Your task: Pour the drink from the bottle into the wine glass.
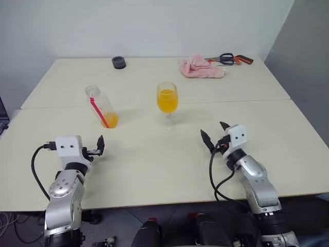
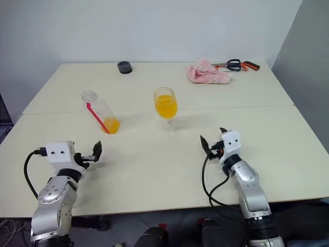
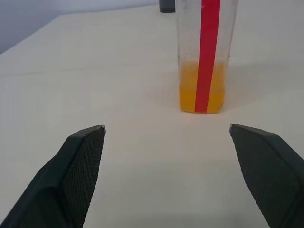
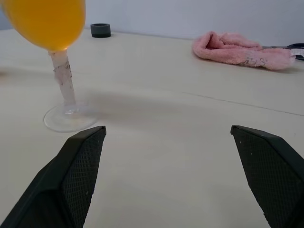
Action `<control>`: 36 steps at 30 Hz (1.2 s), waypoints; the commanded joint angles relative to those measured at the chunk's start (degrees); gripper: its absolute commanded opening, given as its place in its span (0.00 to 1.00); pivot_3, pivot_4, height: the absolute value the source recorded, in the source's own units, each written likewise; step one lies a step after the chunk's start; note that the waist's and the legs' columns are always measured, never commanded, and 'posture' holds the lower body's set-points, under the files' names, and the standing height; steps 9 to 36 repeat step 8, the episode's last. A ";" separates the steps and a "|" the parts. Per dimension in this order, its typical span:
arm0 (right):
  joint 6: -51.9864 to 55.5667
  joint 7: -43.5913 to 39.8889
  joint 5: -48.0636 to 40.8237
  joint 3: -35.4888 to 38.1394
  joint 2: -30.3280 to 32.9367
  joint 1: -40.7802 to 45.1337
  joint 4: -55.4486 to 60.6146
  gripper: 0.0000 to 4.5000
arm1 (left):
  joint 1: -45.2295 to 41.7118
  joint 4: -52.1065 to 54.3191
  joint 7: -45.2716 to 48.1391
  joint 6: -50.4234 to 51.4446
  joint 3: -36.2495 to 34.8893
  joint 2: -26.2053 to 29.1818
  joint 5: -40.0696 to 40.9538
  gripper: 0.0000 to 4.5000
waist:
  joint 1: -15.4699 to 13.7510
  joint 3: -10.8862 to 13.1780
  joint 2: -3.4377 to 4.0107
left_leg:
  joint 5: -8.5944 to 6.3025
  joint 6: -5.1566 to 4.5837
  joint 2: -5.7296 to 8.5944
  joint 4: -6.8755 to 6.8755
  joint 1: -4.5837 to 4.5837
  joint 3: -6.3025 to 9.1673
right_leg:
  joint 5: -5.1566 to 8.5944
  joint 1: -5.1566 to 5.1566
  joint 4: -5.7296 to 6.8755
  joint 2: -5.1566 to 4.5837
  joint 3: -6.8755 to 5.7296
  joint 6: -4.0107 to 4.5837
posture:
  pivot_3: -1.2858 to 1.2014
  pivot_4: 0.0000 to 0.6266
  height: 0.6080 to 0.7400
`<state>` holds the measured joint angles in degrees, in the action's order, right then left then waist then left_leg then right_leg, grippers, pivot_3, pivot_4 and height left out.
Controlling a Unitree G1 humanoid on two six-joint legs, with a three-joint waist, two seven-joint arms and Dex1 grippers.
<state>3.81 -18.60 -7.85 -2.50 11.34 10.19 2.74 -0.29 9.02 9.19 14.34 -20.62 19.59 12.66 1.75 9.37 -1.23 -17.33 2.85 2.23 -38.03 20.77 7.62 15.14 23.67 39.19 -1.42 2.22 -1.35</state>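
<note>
Left gripper [image 1: 99,146]: low over the near left of the table [image 1: 154,170], fingers spread wide, nothing between them. In the head views one finger is hard to make out behind the wrist block; the left wrist view shows both fingers [image 3: 80,161] parted, with bare tabletop between.

Bottle [image 1: 101,106]: stands uncapped on the table ahead of the left gripper, apart from it. It looks tilted in the head views, upright in the left wrist view, where its top is cut off. Clear plastic, red stripe down the side. A small remnant of orange drink [image 3: 190,88] sits at the bottom.

Black round object [image 1: 119,62]: far edge of the table, too small to identify.

Wine glass [image 1: 167,105]: upright near the table's middle, right of the bottle and well apart from it. Its bowl holds the orange liquid to about two-thirds. The right wrist view shows stem and foot clearly, with the bowl cut off above.

Right gripper [image 1: 216,133]: near right, fingers wide apart, empty, clear of the glass.

Pink cloth [image 1: 201,67]: far right, bunched.

Scissors [image 1: 230,59]: just behind the cloth, partly hidden in the right wrist view.
</note>
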 commanded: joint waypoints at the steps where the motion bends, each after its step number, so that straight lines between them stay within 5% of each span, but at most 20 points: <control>1: -3.03 -0.42 -0.08 0.87 -0.12 1.20 -0.56 1.00 | -0.01 4.00 -1.03 -2.43 -0.66 -0.61 -0.23 1.00 | -0.01 0.00 0.01 | 0.00 0.00 0.00 0.00 -0.04 0.01 | 0.00 -0.09 -0.09 0.01 -0.01 0.00 | 0.52 0.24 1.00; 36: -2.78 -0.47 -0.22 0.72 -0.59 1.33 -1.66 1.00 | 1.17 5.20 -0.65 -4.33 -0.47 -0.70 -0.44 1.00 | 0.00 0.00 0.01 | 0.00 0.00 0.01 0.02 -0.07 0.00 | 0.00 -0.15 -0.17 0.02 0.01 0.00 | 0.52 0.24 1.00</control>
